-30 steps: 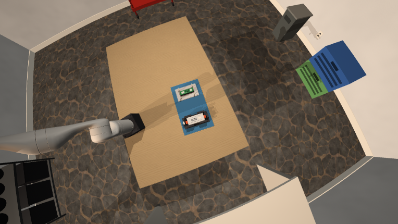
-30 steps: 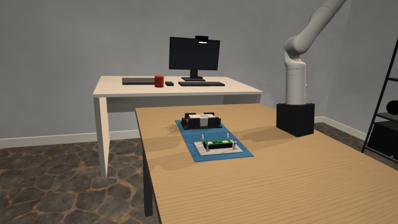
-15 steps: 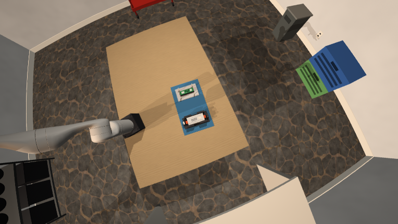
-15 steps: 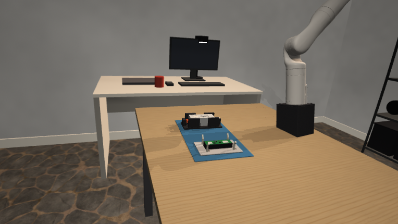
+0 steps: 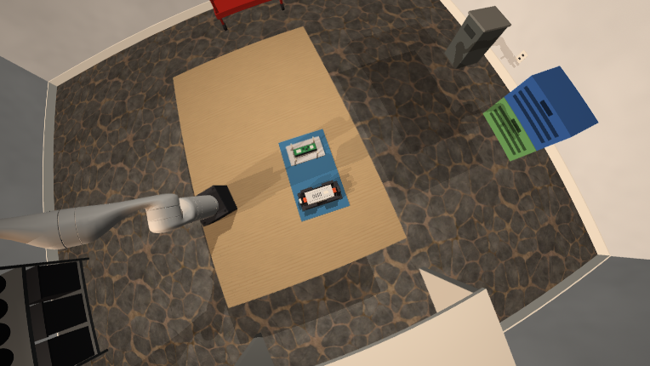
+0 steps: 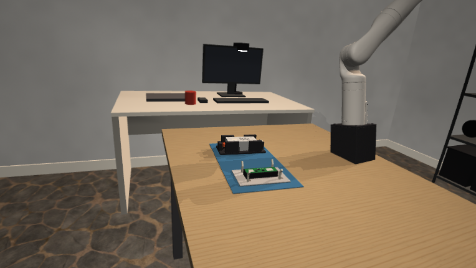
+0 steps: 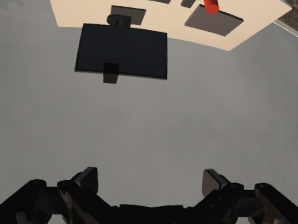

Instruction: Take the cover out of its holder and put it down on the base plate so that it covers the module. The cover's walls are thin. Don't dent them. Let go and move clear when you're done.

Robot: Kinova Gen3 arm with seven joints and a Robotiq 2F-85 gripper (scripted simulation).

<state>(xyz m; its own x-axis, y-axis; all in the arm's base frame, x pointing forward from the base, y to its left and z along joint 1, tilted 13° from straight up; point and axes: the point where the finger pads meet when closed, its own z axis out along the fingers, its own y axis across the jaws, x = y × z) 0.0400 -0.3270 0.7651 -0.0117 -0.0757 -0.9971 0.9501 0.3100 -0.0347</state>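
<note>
Pincer (image 7: pixel 149 192) wide open and empty, high up, well apart from the cover (image 5: pixel 318 195) in its holder (image 5: pixel 304 203).
</note>
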